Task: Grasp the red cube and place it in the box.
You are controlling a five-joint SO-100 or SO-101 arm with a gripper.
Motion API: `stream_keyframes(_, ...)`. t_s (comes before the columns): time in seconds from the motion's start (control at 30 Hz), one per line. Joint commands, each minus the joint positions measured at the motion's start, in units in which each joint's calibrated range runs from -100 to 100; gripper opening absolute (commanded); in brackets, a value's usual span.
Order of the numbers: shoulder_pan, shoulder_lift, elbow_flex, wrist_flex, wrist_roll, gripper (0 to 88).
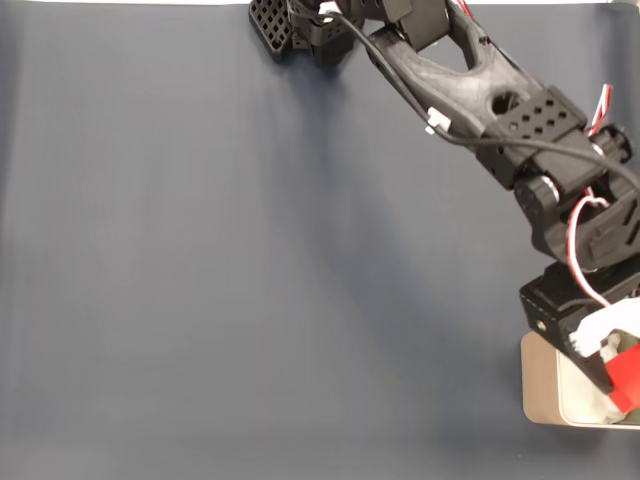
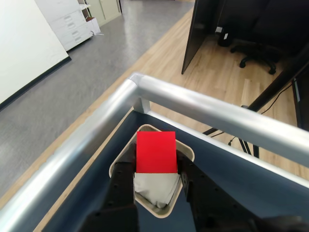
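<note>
Black two-finger gripper (image 2: 155,176) pinching small bright red cube (image 2: 156,152), hovering above beige-cream rounded box (image 2: 116,164). Risk: cube riding near box rim; off-centre release likely bouncing it outside.

Fixed view: box (image 1: 545,385) under the gripper (image 1: 618,375), cut off at right edge; red cube (image 1: 628,385) partly cropped too.

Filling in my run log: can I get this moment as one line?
pincer: shut on red cube | position: above box | cube: not released | box: at table corner
</note>
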Motion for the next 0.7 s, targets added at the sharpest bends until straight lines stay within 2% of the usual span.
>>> stream_keyframes(0.0, -0.64, -4.28, -0.83, -1.27, -0.54, 0.0)
stream_keyframes(0.3, -0.64, -5.15, 0.54, -1.35, -0.34, 1.4)
stream_keyframes(0.5, -0.43, -5.41, 0.82, -1.84, -0.88, 24.1)
stream_keyframes(0.67, -0.21, -5.75, 0.82, -2.58, -0.63, 35.0)
